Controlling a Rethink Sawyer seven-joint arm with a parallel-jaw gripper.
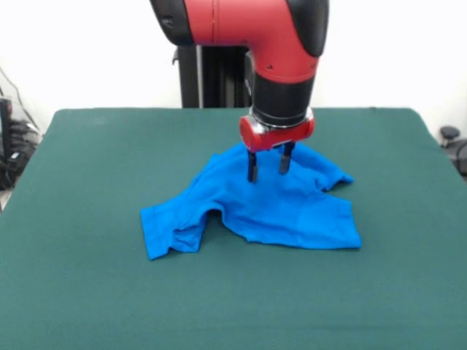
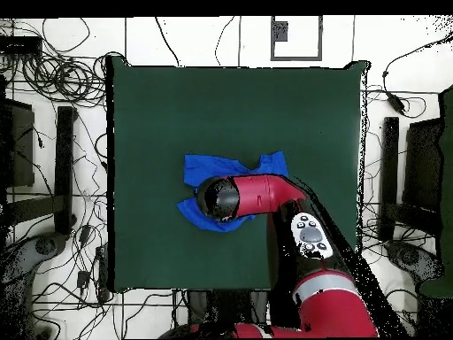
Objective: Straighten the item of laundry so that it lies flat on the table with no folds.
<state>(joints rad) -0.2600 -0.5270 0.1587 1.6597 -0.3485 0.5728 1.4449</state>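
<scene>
The item of laundry (image 1: 270,204) is a bright blue T-shirt lying crumpled near the middle of the green table (image 1: 87,292). One sleeve sticks out at the front left with a fold beside it, and the far part is bunched up. My gripper (image 1: 268,166) stands over the shirt's far part, open, with both dark fingertips a little above the cloth and a gap between them. In the overhead view the arm's red and black head covers the middle of the item of laundry (image 2: 205,167), and blue cloth shows around it on the table (image 2: 150,106); the gripper is hidden there.
Cables and dark stands (image 2: 64,159) lie around the table on the floor. A dark object (image 1: 449,135) sits beyond the table's right edge in the front view.
</scene>
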